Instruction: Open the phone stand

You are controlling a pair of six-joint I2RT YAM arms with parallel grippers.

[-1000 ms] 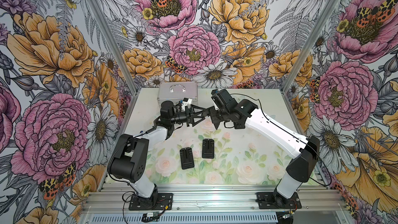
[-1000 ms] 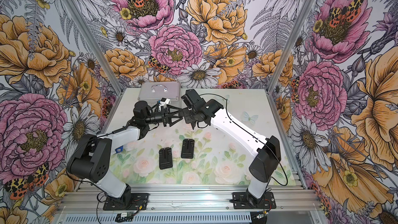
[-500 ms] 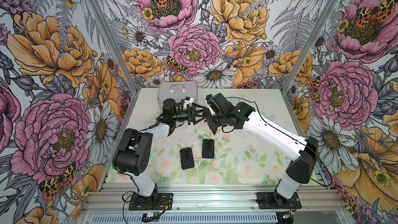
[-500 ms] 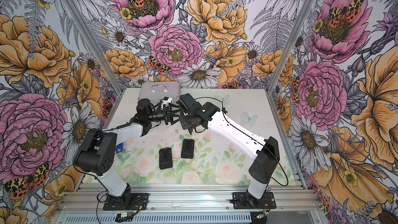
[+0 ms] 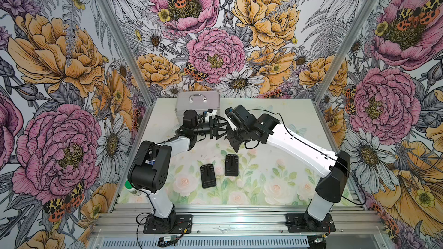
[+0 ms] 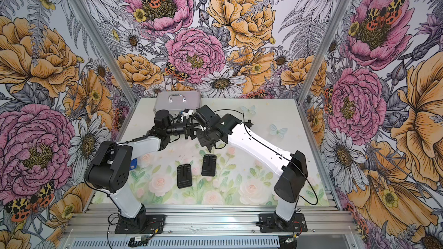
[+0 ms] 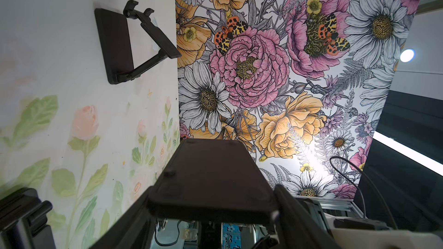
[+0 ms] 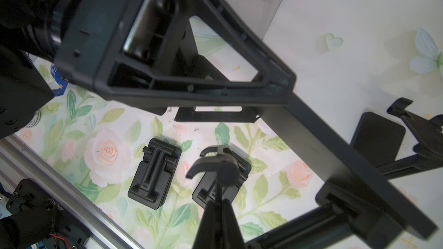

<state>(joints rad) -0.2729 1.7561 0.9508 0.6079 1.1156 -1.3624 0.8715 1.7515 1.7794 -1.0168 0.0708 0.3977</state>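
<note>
The phone stand (image 7: 211, 171) hangs mid-air over the bench (image 5: 268, 178) between the two grippers, left gripper (image 5: 217, 129) clamped tight on its base plate, right gripper (image 8: 217, 201) pinched shut on its hooked cradle end, two folded stands (image 5: 208, 176) lying below.

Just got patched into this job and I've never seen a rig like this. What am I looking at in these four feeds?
This is a two-armed robot bolted to a rail at the table's front. Both top views look down from overhead; the other two come from a camera on each wrist. The left gripper holds the base plate of a phone stand, and the right gripper pinches its hooked end. On the flowered mat lie a folded stand and a second folded stand. An opened stand shows in the wrist views, and a silver case sits by the back wall.
</note>
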